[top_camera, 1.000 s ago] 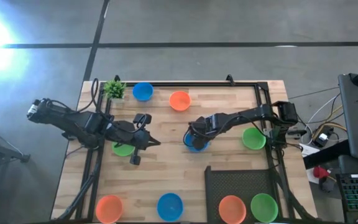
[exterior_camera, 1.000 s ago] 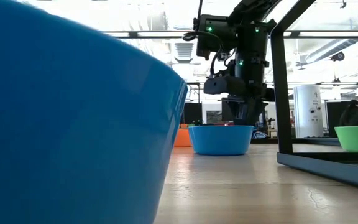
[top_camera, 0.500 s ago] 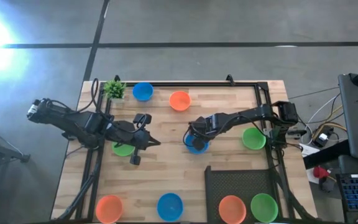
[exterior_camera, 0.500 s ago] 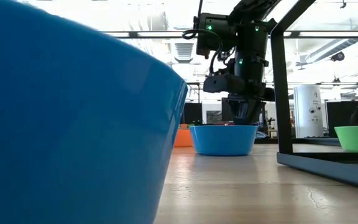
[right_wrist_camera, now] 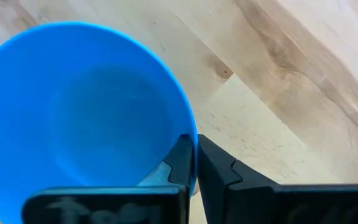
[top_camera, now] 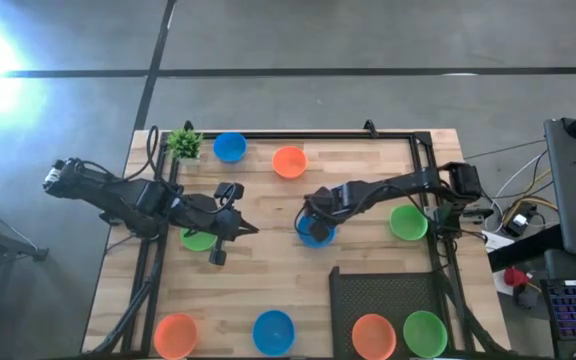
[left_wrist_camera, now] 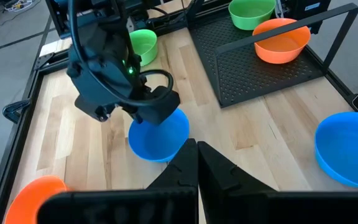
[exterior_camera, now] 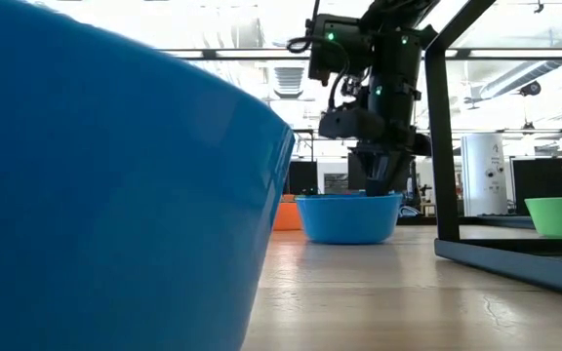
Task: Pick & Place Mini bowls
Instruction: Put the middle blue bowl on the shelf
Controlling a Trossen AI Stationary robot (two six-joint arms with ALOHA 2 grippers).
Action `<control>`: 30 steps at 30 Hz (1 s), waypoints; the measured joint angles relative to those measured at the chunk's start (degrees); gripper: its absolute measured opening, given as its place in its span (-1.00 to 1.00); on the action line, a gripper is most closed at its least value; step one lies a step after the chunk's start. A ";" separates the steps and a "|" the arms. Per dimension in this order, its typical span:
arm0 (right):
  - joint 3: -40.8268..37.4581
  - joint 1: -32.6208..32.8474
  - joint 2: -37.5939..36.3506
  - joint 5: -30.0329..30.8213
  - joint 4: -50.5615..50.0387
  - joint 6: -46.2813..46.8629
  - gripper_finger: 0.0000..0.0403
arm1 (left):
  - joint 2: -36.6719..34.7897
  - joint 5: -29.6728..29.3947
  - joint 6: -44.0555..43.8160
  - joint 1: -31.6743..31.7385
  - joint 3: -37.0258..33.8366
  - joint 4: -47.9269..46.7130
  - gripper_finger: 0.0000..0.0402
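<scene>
step: grasp done, the right end effector (right_wrist_camera: 194, 158) is pinching the rim of a blue mini bowl (top_camera: 315, 232) mid-surface
left end effector (left_wrist_camera: 196, 163): pressed together, empty, parked over bare table, to the right of a green mini bowl (top_camera: 198, 240)
next: I'd guess lift clear, carry to the black rack (top_camera: 388, 300), don't let the thin rim slip

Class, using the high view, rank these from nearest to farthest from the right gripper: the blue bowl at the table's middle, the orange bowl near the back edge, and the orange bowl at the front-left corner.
1. Blue bowl: at the middle, its rim pinched in the right gripper.
2. Back orange bowl: just behind it.
3. Front-left orange bowl: far corner, farthest.
</scene>
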 joint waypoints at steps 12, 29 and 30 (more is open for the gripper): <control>-0.07 0.00 -8.71 0.22 -0.68 -2.83 -0.94 | 0.00 0.00 0.00 0.02 0.00 0.00 -1.00; -0.07 1.20 -26.22 1.66 -15.21 -2.76 -0.95 | 0.00 -0.02 0.85 0.02 -0.02 0.00 -1.00; -0.07 1.61 -26.76 1.63 -16.66 -2.56 -0.96 | 0.00 -0.02 0.85 0.02 -0.02 0.00 -1.00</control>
